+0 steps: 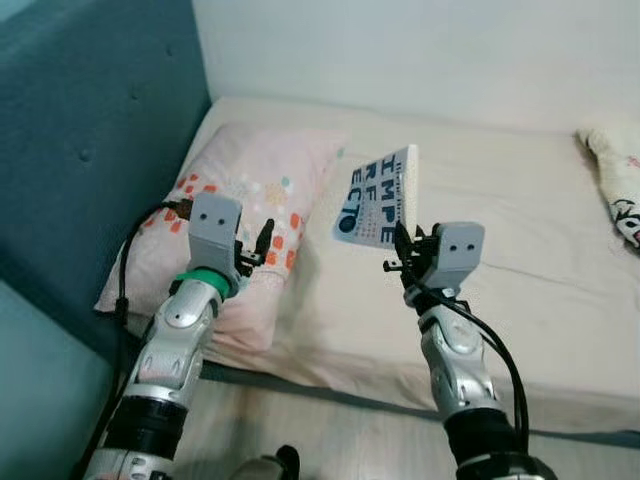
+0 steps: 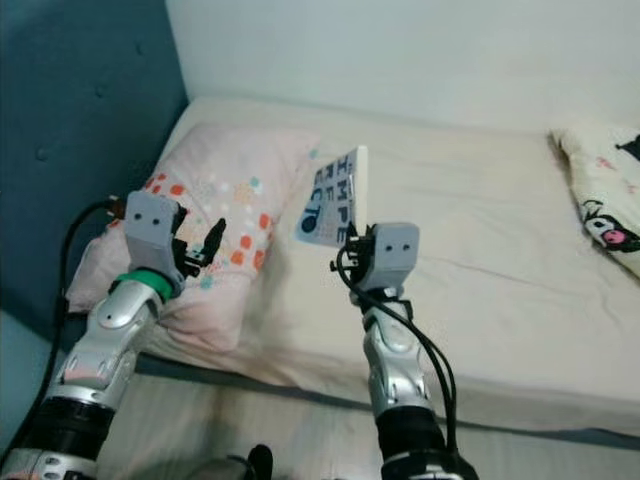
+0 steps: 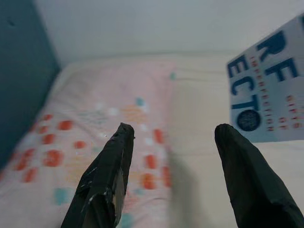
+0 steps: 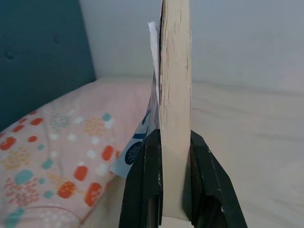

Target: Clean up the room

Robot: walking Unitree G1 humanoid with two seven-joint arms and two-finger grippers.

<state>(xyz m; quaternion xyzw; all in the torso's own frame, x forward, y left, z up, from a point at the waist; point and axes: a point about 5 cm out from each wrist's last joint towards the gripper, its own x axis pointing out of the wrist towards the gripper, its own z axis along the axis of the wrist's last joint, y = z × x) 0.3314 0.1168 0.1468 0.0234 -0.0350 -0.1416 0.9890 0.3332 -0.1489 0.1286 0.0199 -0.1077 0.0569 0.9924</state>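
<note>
My right gripper (image 1: 402,243) is shut on a thick book (image 1: 378,198) with a pale blue cover and dark blue letters, holding it upright by its lower edge above the bed. In the right wrist view the book's page edge (image 4: 175,95) stands clamped between both black fingers (image 4: 142,190). My left gripper (image 1: 262,243) hangs open over a pink pillow (image 1: 255,190) with orange and teal dots, nothing between its fingers (image 3: 107,180). The book's cover (image 3: 268,90) shows off to one side in the left wrist view.
A cream mattress (image 1: 500,240) spans the scene against a white wall. A teal padded headboard (image 1: 90,120) stands on the left. A white patterned pillow or blanket (image 2: 600,205) lies at the bed's right. Pale wood floor (image 1: 320,430) runs beneath the bed's near edge.
</note>
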